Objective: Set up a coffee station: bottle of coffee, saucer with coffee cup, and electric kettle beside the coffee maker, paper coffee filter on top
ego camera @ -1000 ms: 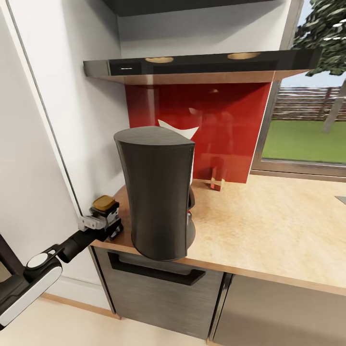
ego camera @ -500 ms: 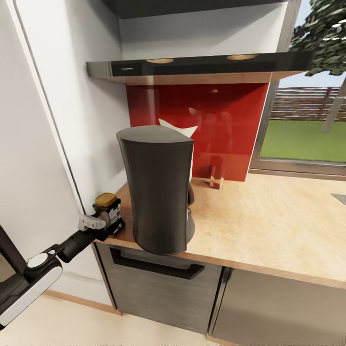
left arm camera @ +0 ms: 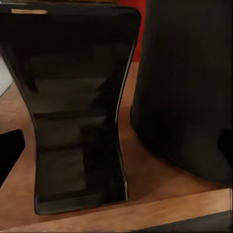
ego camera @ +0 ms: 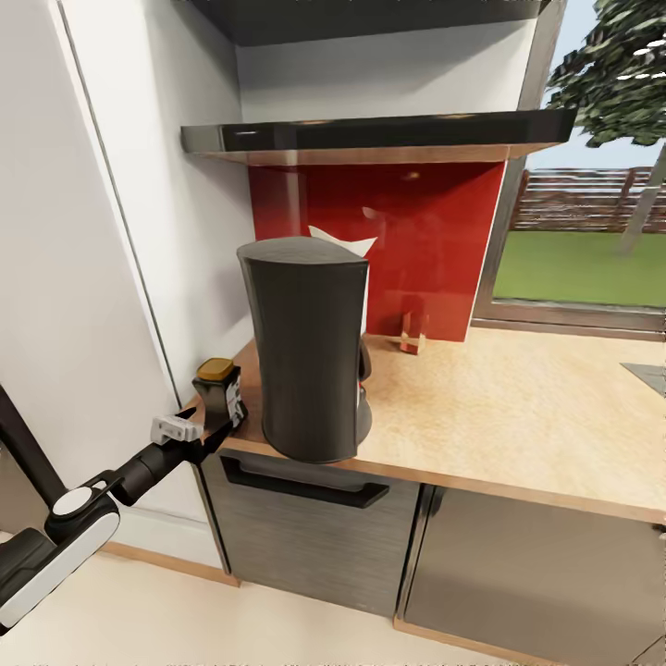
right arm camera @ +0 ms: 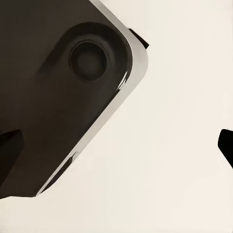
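The bottle of coffee (ego camera: 220, 392), dark with an amber lid, stands on the left corner of the countertop (ego camera: 518, 407), close beside the coffee maker (ego camera: 305, 356). A white paper coffee filter (ego camera: 340, 244) pokes up from the coffee maker's top. My left gripper (ego camera: 209, 428) is open just in front of the bottle (left arm camera: 77, 116), with its dark fingertips (left arm camera: 10, 151) wide apart on either side and clear of the glass. Above hangs the black kitchen shelf (ego camera: 388, 131). My right gripper (right arm camera: 116, 141) is open over pale floor.
A white wall panel (ego camera: 111, 277) stands tight against the counter's left end. Dark grey cabinets (ego camera: 305, 546) sit below, a red backsplash (ego camera: 435, 231) behind, and a sink edge (ego camera: 649, 374) at far right. A small object (ego camera: 411, 339) rests by the backsplash.
The whole view has pulled back and shifted as the camera moved. My left gripper has let go of the bottle and drawn slightly back; the bottle now stands free on the counter.
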